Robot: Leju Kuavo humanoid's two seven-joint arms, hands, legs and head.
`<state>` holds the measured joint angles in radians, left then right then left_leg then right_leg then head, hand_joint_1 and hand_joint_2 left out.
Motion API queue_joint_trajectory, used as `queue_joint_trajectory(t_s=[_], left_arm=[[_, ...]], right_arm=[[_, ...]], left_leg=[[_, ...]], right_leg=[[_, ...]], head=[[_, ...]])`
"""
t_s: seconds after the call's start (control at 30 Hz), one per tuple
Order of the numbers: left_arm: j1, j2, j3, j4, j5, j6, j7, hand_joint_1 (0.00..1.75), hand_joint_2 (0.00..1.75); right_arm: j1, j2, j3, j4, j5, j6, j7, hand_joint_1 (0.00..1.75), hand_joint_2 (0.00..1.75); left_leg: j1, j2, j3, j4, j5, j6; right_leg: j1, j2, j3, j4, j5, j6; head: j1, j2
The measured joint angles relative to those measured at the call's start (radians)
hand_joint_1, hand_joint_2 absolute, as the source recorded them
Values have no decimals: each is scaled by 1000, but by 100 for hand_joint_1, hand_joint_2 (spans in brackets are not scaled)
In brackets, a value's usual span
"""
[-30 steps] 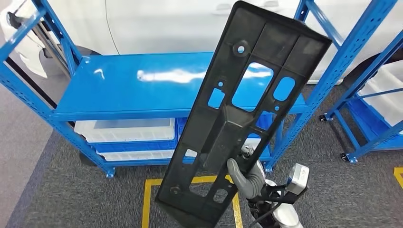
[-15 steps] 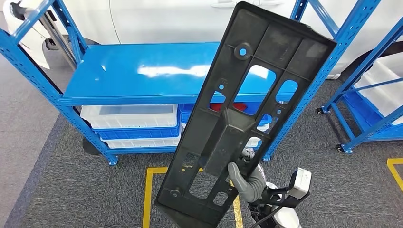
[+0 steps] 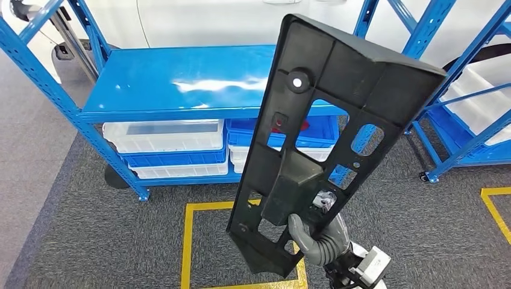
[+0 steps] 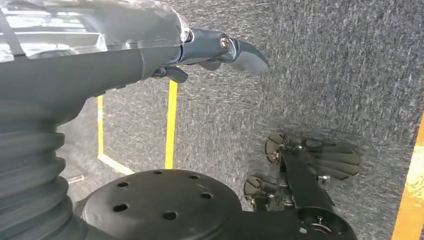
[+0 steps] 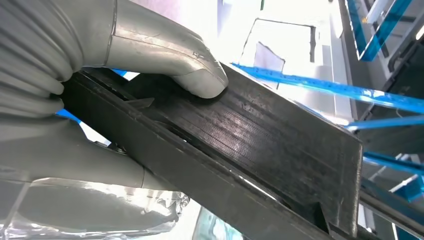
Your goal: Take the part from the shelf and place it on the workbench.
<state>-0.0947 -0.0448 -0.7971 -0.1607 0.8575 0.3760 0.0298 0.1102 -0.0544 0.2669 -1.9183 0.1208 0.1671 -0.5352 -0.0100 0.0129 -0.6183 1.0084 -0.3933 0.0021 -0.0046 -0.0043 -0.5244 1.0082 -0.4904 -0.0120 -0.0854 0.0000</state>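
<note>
The part is a long black plastic panel with several cut-outs. It stands nearly upright in front of me in the head view, tilted a little to the right. My right hand grips its lower end from behind, thumb on the near face. In the right wrist view the grey thumb presses on the panel's ribbed edge. The blue shelf stands behind the panel, its top board bare. My left hand hangs over the grey carpet and holds nothing, its fingers loosely apart.
White bins and a blue bin sit on the shelf's lower levels. A second blue rack with white bins stands at the right. A yellow square marks the carpet. A white car body is behind the shelf.
The whole view has shifted, so the camera has moved. In my right hand the panel leans to the right about as before, its lower end now further right and a little higher in the picture.
</note>
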Motion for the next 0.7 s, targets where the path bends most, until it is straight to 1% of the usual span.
queue_joint_trajectory(t_s=[0.03,0.07,0.1,0.13,0.17,0.2,0.23,0.27,0.3,0.33,0.37,0.4,0.43,0.47,0.5,0.53,0.57,0.6,0.63,0.67,0.7], left_arm=[[1,0,0,0,2,1,4,0,175],[1,0,0,0,3,2,3,0,175],[1,0,-1,0,6,2,-3,0,175],[1,0,0,0,9,1,-14,0,175],[1,-1,0,0,11,-1,-26,0,175],[1,-1,0,0,13,-5,-40,0,175],[1,-1,0,0,13,-10,-54,0,175],[1,-2,0,0,11,-16,-69,0,175],[2,-2,-1,0,8,-23,-83,0,175],[1,-4,-1,0,6,-28,-93,0,175],[0,-6,-2,0,3,-31,-99,0,175],[0,-8,-3,0,1,-33,-100,0,175],[-1,-10,-5,0,-1,-33,-95,0,175],[-1,-11,-7,0,-3,-32,-88,0,175],[0,-12,-9,0,-4,-31,-78,0,175],[0,-14,-11,0,-6,-29,-69,0,175],[0,-15,-14,0,-7,-27,-62,0,175],[0,-16,-17,0,-7,-26,-58,0,175],[0,-17,-20,0,-8,-26,-56,0,175],[1,-17,-23,0,-8,-27,-55,0,175],[2,-17,-24,0,-9,-29,-55,0,175]], right_arm=[[0,-1,-2,-4,2,-4,2,175,175],[0,-1,-4,-7,3,-7,2,175,175],[1,-2,-6,-9,3,-8,2,175,175],[2,-2,-8,-10,3,-8,1,175,175],[3,-3,-10,-11,3,-8,0,175,175],[4,-4,-11,-11,4,-8,0,175,175],[5,-4,-11,-11,3,-8,0,175,175],[5,-4,-12,-11,2,-8,0,175,175],[5,-4,-12,-11,-1,-8,0,175,175],[5,-4,-13,-11,-5,-8,0,175,175],[4,-4,-14,-13,-9,-7,0,175,175],[4,-4,-14,-14,-12,-7,0,175,175],[3,-4,-14,-16,-14,-6,0,175,175],[2,-4,-15,-17,-16,-5,1,175,175],[2,-4,-15,-18,-16,-5,1,175,175],[2,-5,-16,-19,-17,-4,1,175,175],[3,-5,-18,-20,-16,-4,2,175,175],[4,-5,-20,-20,-16,-4,2,175,175],[6,-5,-22,-21,-16,-5,2,175,175],[9,-5,-24,-21,-16,-6,3,175,175],[13,-5,-27,-21,-16,-7,2,175,175]], left_leg=[[0,-2,-6,10,-12,-6],[1,-5,-16,38,-41,-12],[5,-7,-31,85,-83,-18],[8,-7,-49,149,-130,-25],[12,-7,-63,215,-167,-31],[16,-7,-68,261,-185,-36],[19,-7,-56,274,-183,-40],[21,-7,-26,247,-164,-42],[24,-7,21,184,-137,-42],[25,-7,73,104,-121,-40],[23,-9,116,37,-112,-35],[20,-10,142,-10,-110,-29],[17,-11,150,-29,-114,-22],[14,-12,147,-31,-109,-15],[15,-11,141,-34,-103,-7],[17,-10,136,-36,-96,1],[18,-8,129,-40,-88,10],[19,-6,120,-42,-79,18],[16,-4,110,-42,-71,23],[13,-4,99,-41,-63,26],[11,-4,89,-40,-55,27]], right_leg=[[-4,-3,-5,-3,8,-6],[-8,-6,-11,-6,17,-12],[-9,-8,-19,-7,25,-16],[-10,-9,-28,-7,33,-18],[-10,-9,-39,-6,41,-19],[-10,-9,-50,-5,49,-18],[-10,-9,-61,-3,57,-16],[-10,-8,-71,-2,64,-14],[-11,-8,-79,-1,71,-10],[-11,-7,-86,1,77,-5],[-11,-8,-91,1,84,0],[-11,-8,-94,1,91,7],[-11,-9,-96,0,98,14],[-11,-10,-97,-2,105,20],[-12,-10,-99,-3,109,27],[-13,-8,-104,3,103,31],[-14,-6,-114,25,79,34],[-14,-4,-130,68,40,35],[-15,-2,-151,130,-8,36],[-15,-1,-173,200,-50,36],[-15,-1,-187,256,-72,37]], head=[[0,0],[0,0],[0,0],[0,0],[0,0],[0,0],[0,0],[0,0],[0,0],[0,0],[0,0],[0,0],[0,0],[0,0],[0,0],[0,0],[0,0],[0,0],[0,0],[0,0],[0,0]])
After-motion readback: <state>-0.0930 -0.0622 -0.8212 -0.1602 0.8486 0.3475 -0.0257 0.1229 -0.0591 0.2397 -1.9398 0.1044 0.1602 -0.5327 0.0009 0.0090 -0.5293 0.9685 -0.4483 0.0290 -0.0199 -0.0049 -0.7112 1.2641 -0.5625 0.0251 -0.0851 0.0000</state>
